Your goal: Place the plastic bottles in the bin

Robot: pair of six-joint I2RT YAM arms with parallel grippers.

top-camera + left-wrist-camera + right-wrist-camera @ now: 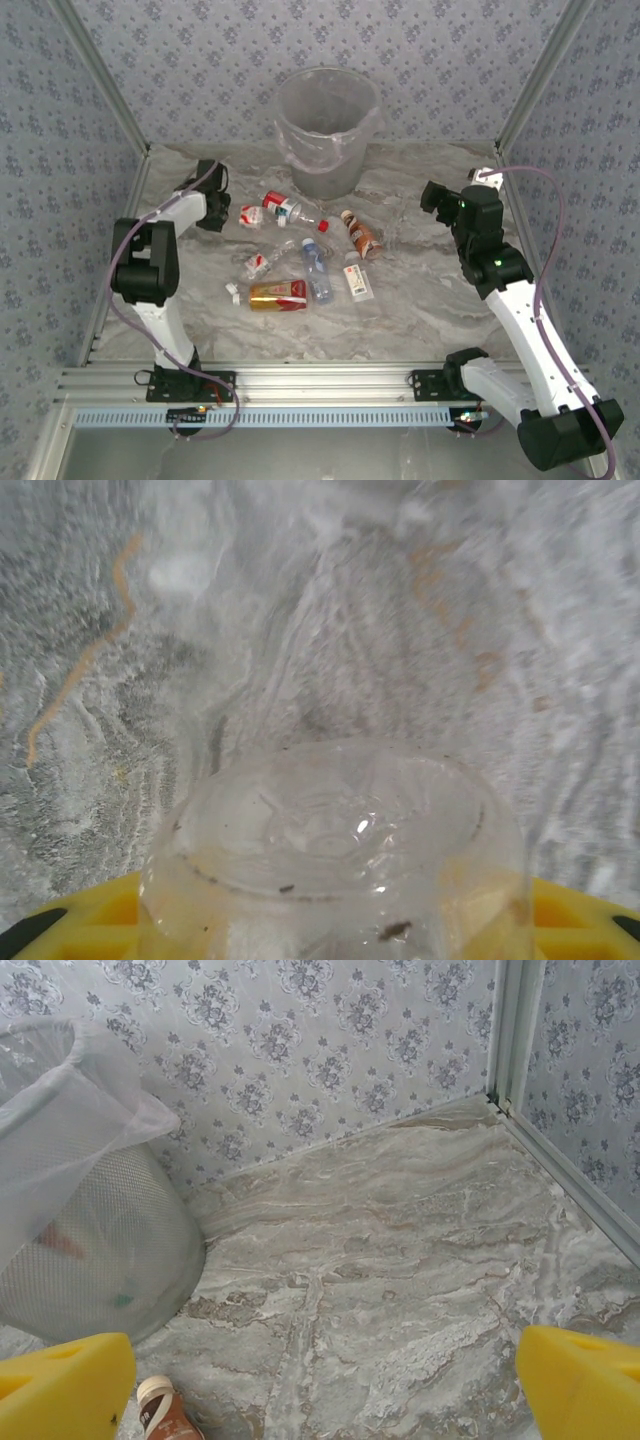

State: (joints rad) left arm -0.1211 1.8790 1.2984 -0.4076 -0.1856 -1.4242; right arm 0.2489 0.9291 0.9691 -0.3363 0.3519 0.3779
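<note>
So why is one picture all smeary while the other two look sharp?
Left wrist view: a clear bottle sits very close to the lens, soft, with a small glint, and the marble table behind is smeared. Right wrist view: sharp, evenly lit, bin translucent. Top view: even light, faint shadows.

Floral grey-blue wallpaper walls (300, 30), aluminium corner posts (512, 1030), marble-veined tabletop (420, 300).

Grey marbled tabletop (420, 310); floral-patterned walls (450, 50); aluminium rail (330, 380) along near edge.
</note>
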